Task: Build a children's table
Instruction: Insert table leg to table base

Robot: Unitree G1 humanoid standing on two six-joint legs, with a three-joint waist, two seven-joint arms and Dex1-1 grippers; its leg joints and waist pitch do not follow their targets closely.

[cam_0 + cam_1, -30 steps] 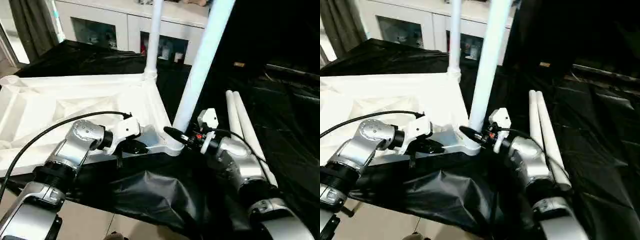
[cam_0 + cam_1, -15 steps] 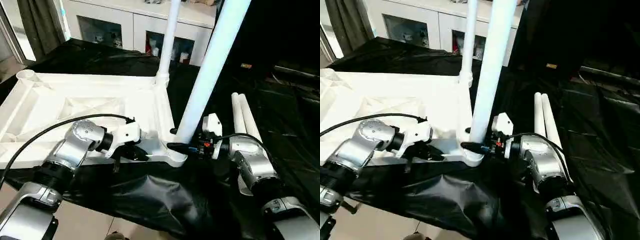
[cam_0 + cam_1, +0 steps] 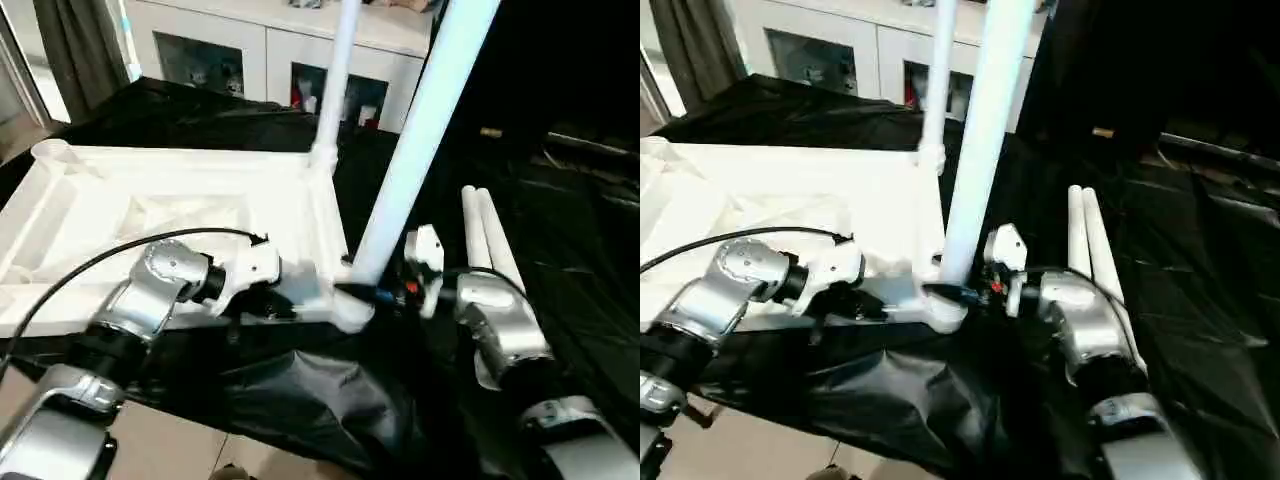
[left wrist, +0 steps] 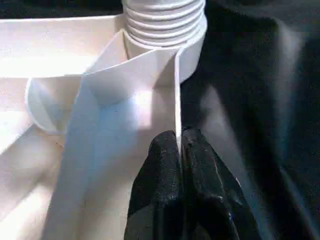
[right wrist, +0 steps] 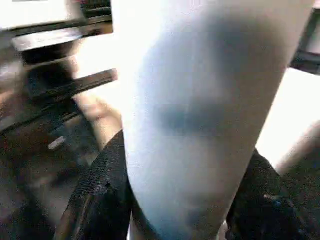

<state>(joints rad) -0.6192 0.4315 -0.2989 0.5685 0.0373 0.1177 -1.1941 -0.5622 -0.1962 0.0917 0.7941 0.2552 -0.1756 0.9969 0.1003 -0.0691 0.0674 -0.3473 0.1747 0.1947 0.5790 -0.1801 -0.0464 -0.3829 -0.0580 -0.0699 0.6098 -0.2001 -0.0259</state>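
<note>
Table top: white plastic, underside ribbed. Near leg standing at top's near right corner: white, faint bluish shading. Far leg at far right corner: white. Two loose legs off right edge of top: white. Work surface cloth: glossy black, wrinkled. Forearms: silver metal. Gripper fingers: black. Cabinet behind: white, dark glass doors.

One tabletop, four legs, two end effectors.
</note>
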